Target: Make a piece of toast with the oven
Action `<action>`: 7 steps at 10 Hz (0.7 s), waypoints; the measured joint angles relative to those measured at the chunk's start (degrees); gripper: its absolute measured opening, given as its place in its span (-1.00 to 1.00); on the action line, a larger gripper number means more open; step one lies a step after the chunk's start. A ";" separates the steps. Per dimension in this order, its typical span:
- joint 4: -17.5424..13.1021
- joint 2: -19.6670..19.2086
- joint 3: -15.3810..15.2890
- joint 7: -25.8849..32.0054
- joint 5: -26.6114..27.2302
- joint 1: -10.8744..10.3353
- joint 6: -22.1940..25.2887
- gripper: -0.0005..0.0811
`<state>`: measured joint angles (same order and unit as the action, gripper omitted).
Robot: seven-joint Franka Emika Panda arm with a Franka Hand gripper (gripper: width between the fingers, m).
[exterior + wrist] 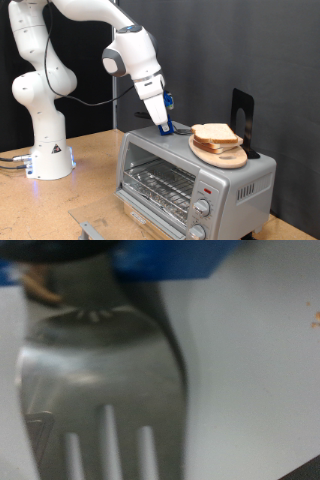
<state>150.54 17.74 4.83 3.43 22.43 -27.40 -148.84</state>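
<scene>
The silver toaster oven [190, 185] stands at the lower right of the exterior view, its glass door folded down open with the wire rack showing behind it. Several pale bread slices [216, 134] are stacked on a round wooden board [222, 155] on the oven's top. My gripper [164, 124] reaches down onto the oven top just left of the board, at a black-handled tool [173, 127]. The wrist view shows this tool close up and blurred: a slotted metal spatula head [100, 390] with a black handle [170, 255], lying over the grey oven top [250, 360].
A black stand [242, 115] rises on the oven top behind the board. Two round knobs [200, 208] and a small red mark [207, 189] sit on the oven's front panel. The arm's white base [48, 150] stands on the wooden table [90, 185] at the left.
</scene>
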 joint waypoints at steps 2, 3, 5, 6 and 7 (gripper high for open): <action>-0.19 -0.12 -0.04 0.00 -0.06 0.00 0.00 0.63; -0.24 -0.14 -0.08 0.00 -0.10 0.00 0.00 0.93; -0.31 -0.18 -0.17 -0.09 -0.46 0.00 0.01 0.97; -0.36 -0.22 -0.22 -0.34 -0.89 0.00 0.02 0.97; -0.42 -0.29 -0.23 -0.58 -1.39 0.00 0.07 0.98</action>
<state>150.12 17.44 4.60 2.85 21.04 -27.40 -148.76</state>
